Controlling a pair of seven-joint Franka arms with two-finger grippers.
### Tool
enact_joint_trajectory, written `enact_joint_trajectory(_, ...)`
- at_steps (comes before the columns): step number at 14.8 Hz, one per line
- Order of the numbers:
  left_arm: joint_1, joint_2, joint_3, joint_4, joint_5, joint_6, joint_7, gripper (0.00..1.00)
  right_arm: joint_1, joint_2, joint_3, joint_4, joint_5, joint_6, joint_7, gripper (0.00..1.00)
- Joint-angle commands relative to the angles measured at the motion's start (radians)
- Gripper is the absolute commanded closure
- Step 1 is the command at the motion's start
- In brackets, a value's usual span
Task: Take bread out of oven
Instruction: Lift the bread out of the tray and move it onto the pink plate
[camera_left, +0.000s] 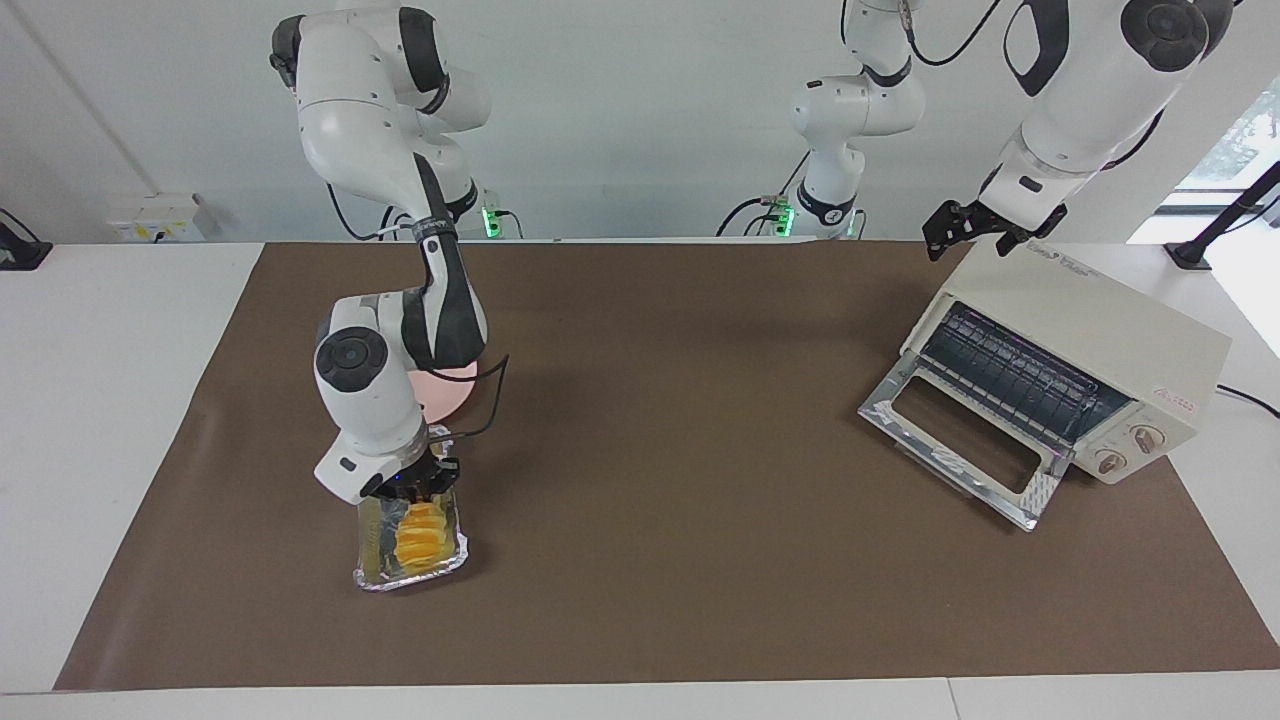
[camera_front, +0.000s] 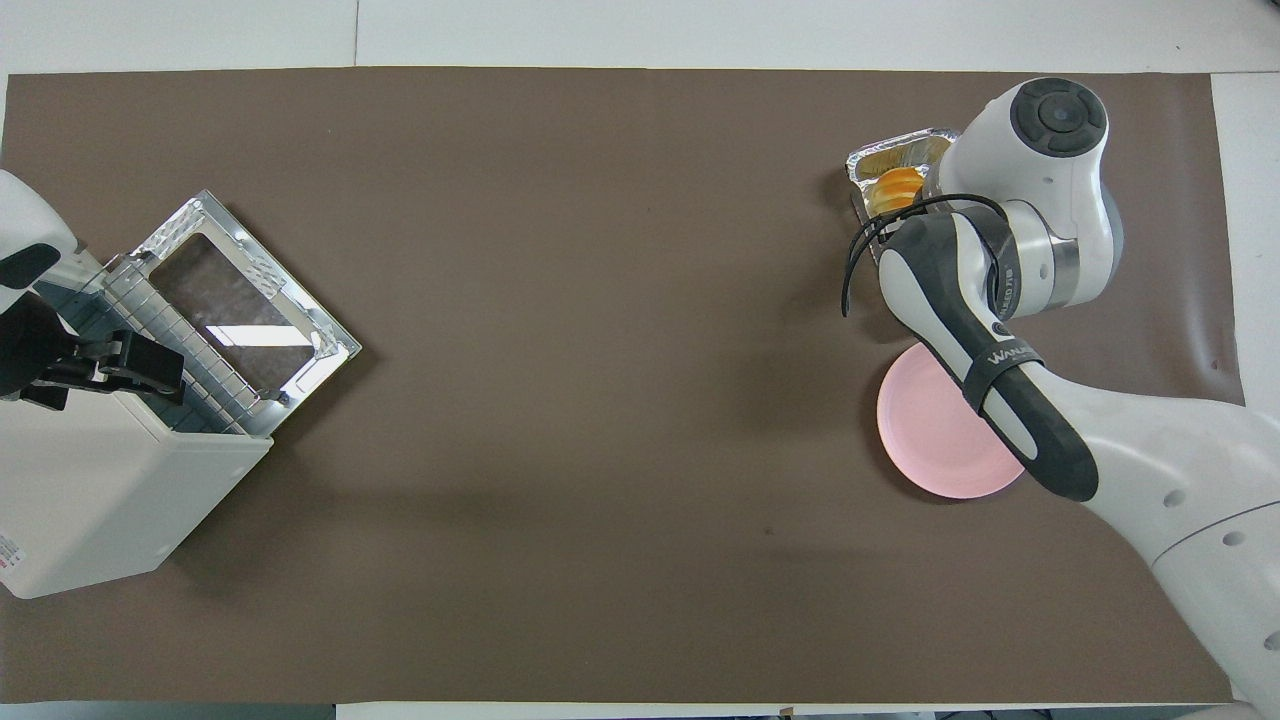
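The bread (camera_left: 420, 535), a ridged golden-yellow loaf, lies in a crinkled foil tray (camera_left: 372, 572) at the right arm's end of the table. My right gripper (camera_left: 415, 492) points down into the tray, fingers drawn in on the loaf's end nearer the robots. In the overhead view the right arm's wrist hides that grip; only the bread's (camera_front: 897, 187) other end and the tray's rim (camera_front: 905, 145) show. The cream oven (camera_left: 1090, 330) stands at the left arm's end, its glass door (camera_left: 960, 440) dropped open and its wire rack bare. My left gripper (camera_left: 945, 228) waits open over the oven's top.
A round pink plate (camera_left: 450, 398) lies beside the foil tray, nearer to the robots, partly under the right arm. A brown mat (camera_left: 680, 420) covers the table. The oven's open door juts out toward the table's middle. The left arm's base stands at the back.
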Motion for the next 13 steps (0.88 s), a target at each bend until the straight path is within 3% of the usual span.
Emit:
enact_joint_trajectory(1, 0.002, -0.017, 0.001, -0.009, 0.001, 0.01, -0.002, 0.0, -0.012, -0.066, 0.008, -0.005, -0.031, -0.103, -0.027, 1.0)
enact_joint_trajectory(6, 0.002, -0.017, 0.003, -0.009, 0.001, 0.01, -0.002, 0.0, -0.02, -0.219, 0.008, -0.065, -0.029, -0.273, -0.035, 1.0)
enact_joint_trajectory(11, 0.002, -0.017, 0.003, -0.009, 0.001, 0.01, -0.002, 0.0, -0.021, -0.488, 0.01, -0.385, 0.008, -0.232, 0.014, 1.0)
enact_joint_trajectory(13, 0.002, -0.017, 0.001, -0.009, 0.001, 0.01, -0.002, 0.0, -0.021, -0.598, 0.01, -0.552, 0.034, -0.141, 0.025, 1.0)
